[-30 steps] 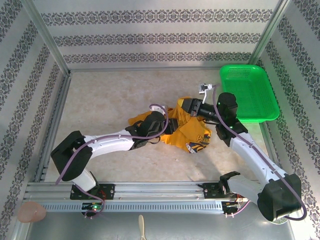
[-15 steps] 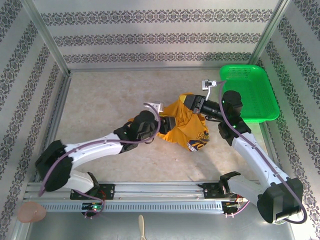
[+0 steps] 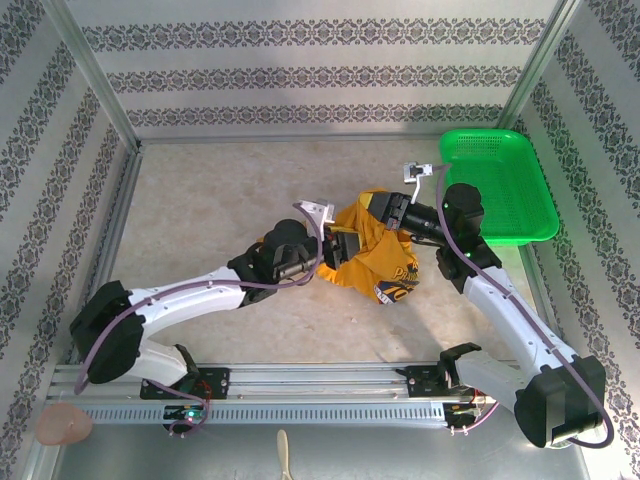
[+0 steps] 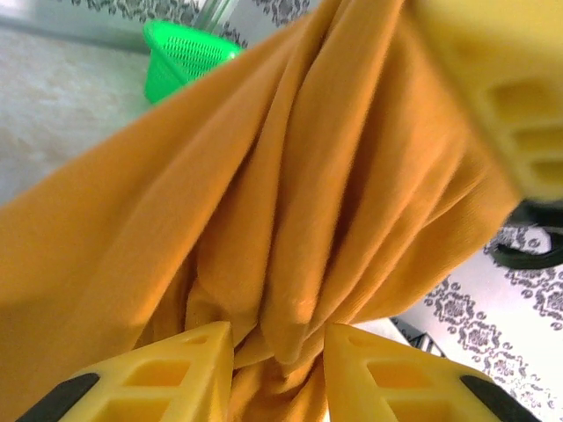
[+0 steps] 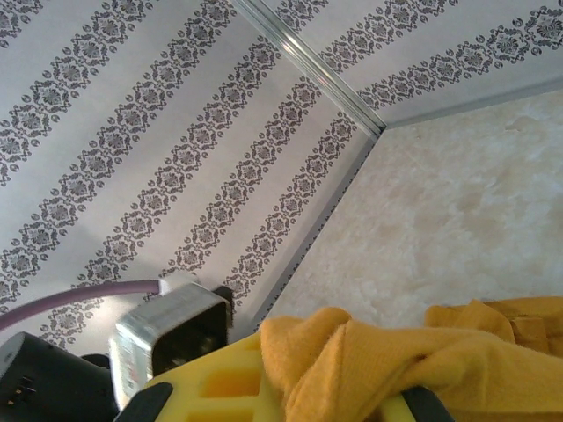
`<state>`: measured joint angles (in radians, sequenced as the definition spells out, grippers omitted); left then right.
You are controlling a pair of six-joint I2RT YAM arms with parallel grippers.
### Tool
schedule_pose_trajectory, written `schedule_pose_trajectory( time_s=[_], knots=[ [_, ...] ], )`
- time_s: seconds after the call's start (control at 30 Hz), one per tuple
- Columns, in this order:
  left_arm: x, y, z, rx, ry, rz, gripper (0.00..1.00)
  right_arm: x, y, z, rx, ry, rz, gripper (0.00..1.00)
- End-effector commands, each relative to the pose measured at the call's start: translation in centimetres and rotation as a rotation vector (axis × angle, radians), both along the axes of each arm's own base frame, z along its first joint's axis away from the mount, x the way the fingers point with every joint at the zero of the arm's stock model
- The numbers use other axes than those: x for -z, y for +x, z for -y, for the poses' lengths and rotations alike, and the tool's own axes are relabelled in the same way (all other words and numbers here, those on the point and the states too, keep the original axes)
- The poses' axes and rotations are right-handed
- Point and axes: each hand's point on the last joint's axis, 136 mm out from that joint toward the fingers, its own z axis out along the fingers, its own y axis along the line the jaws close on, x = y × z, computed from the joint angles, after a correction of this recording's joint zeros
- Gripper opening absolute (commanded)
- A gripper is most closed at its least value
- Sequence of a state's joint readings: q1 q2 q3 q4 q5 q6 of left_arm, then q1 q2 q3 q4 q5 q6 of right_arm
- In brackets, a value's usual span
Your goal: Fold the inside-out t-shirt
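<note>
beside the green basket [image 3: 500, 185], the inside-out t-shirt [image 3: 375, 265] hangs bunched, mustard-orange.

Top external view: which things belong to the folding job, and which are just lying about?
In the job: t-shirt, left end effector, right end effector.
Lying about: green basket, pinkish lump, wooden stick.

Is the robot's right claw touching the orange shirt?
Touching. The right wrist view shows the t-shirt bunched directly over the right gripper, its cloth pressed against a yellow finger with no gap.
</note>
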<state>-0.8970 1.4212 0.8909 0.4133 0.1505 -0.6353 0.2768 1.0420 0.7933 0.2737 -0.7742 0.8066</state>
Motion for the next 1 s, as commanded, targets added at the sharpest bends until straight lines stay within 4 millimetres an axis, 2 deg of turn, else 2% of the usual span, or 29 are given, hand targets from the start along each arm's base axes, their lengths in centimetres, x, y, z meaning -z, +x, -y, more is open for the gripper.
schedule_pose_trajectory(
  time_s=[0.0,0.23,0.33,0.4,0.47,0.63,0.73,0.77,0.83,0.9,0.97],
  knots=[
    [-3.1,-0.4,1.4,0.039,-0.1,0.05,0.33,-1.5,-0.3,0.3,0.007,0.018,0.064,0.0],
    [-2.6,0.2,1.8,0.032,-0.096,0.043,0.32,-1.3,-0.4,0.3,0.005,0.016,0.062,0.0],
    [-2.8,0.4,2.0,0.027,-0.094,0.05,0.26,-1.2,-0.4,0.3,0.005,0.016,0.061,0.0],
    [-3.1,0.7,1.9,0.016,-0.095,0.058,0.15,-1.1,-0.5,0.3,0.006,0.014,0.063,0.0],
    [-3.7,0.8,1.8,0.011,-0.093,0.067,0.01,-0.8,-0.3,0.5,0.014,0.009,0.057,0.0],
    [-6.4,0.4,0.3,0.025,-0.097,0.08,0.0,0.8,1.3,1.7,0.081,-0.012,0.026,0.0],
    [-9.1,-0.2,-0.7,0.059,-0.141,0.077,0.0,2.7,3.3,2.4,0.14,-0.041,-0.008,0.0],
    [-10.3,-0.6,-0.9,0.081,-0.167,0.079,0.0,3.5,4.1,2.7,0.17,-0.054,-0.025,0.05],
    [-12.0,-1.2,-1.2,0.122,-0.204,0.077,0.0,4.9,5.7,3.3,0.219,-0.074,-0.054,0.23],
    [-13.5,-1.6,-1.6,0.147,-0.244,0.075,0.0,6.3,7.3,3.6,0.245,-0.099,-0.086,0.45],
    [-14.4,-1.6,-2.1,0.148,-0.27,0.074,0.0,7.5,8.3,3.8,0.251,-0.12,-0.121,0.57]
  ],
)
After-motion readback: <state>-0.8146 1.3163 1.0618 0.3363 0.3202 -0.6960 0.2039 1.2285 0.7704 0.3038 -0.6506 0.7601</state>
